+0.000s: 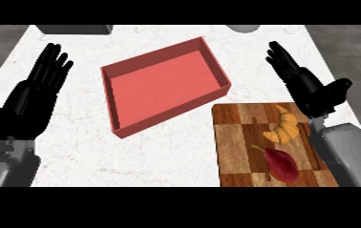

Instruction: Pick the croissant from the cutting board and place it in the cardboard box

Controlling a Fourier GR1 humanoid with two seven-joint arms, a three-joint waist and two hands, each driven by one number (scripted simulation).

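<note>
Counter [176, 160] — white marbled top, bearing all items listed.

Box [164, 86] — red-pink, shallow, open-topped, set askew near the centre of the view, toward 11 o'clock from the cutting board. Nothing shows inside it.

Cutting board [239, 146] — chequered wood, at 5 o'clock in the view, its upper left corner near the box's lower right corner but apart from it.

Croissant [283, 127] — golden, curved, lying on the board's upper right part, just beside the right forearm; not in the box.

Dark red fruit [281, 164] — pointed, with a thin stem, on the board at 6 o'clock from the croissant, apart from it.

Right hand [304, 86] — black, at 3 o'clock in the view, fingers straight and extended toward the far edge, holding nothing; it sits at 1 o'clock from the croissant without touching it.

Left hand [32, 100] — black, at 9 o'clock in the view, fingers straight and up, resting with nothing held, well apart from the box.
</note>
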